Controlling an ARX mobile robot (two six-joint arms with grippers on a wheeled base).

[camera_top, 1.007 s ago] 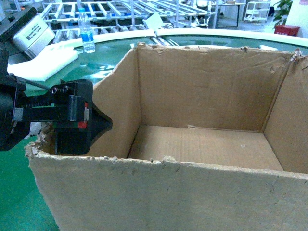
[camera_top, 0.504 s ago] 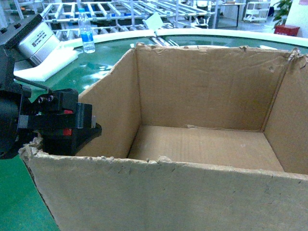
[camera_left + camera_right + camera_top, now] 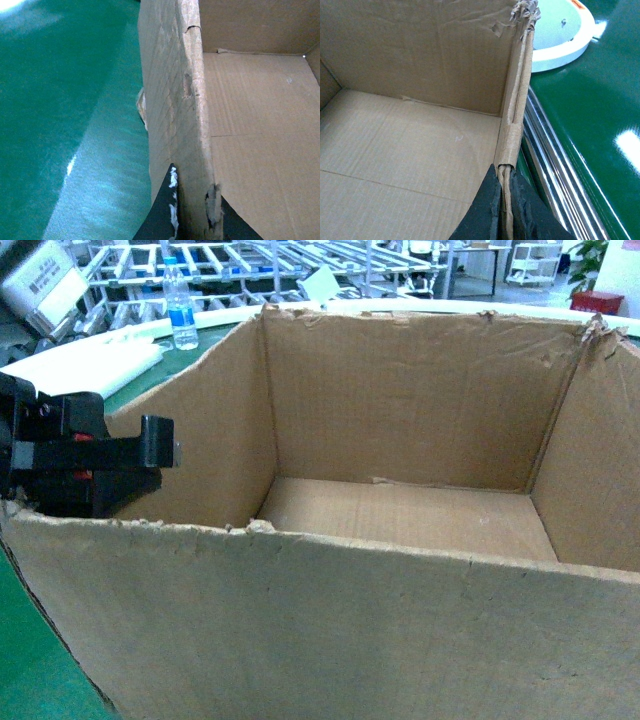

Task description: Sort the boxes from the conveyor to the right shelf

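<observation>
— Where's the box (image 3: 400,540) now?

— Right up close, filling nearly the whole head view, open top toward us and nothing inside. The green belt (image 3: 65,115) shows to its left, and a strip of it again past the right wall, beside some shiny rails (image 3: 555,165). I can't tell whether the bottom rests on the belt or hangs just above it.

— Who's got hold of it?

— Both arms, one wall each. The left gripper (image 3: 192,212) has its dark fingers pinched on the left wall, one outside, one inside, near the ragged rim. The right gripper (image 3: 506,210) does the same on the right wall, squeezed narrow on the doubled cardboard edge.

— So which step is this?

— I'd say the carry: the box is gripped and ready to go from the belt to the shelf on the right.

— And the next move?

— Keeping both arms level and moving together while it swings right. Those walls are thin and torn at the top, so uneven pull could rip or fold them. The racks (image 3: 250,265) are far behind, with a water bottle (image 3: 181,305) on the far side of the belt.
</observation>
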